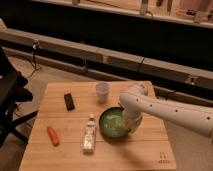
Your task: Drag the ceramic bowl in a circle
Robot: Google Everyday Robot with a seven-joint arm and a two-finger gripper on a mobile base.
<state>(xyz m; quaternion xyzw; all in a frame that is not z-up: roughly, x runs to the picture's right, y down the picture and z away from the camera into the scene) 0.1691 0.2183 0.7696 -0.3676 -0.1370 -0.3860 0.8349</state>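
Observation:
The ceramic bowl [112, 123] is round and dark green with a paler mottled green inside. It sits on the wooden table [55, 159], right of centre. My white arm comes in from the right and bends down over the bowl. My gripper [131, 121] is at the bowl's right rim, reaching down into or against it. The wrist hides the right part of the bowl.
A small pale translucent cup [102, 92] stands just behind the bowl. A clear bottle [89, 133] lies to the bowl's left. A black rectangular object [69, 101] and an orange carrot [53, 135] lie further left. A dark chair [10, 95] stands off the table's left side.

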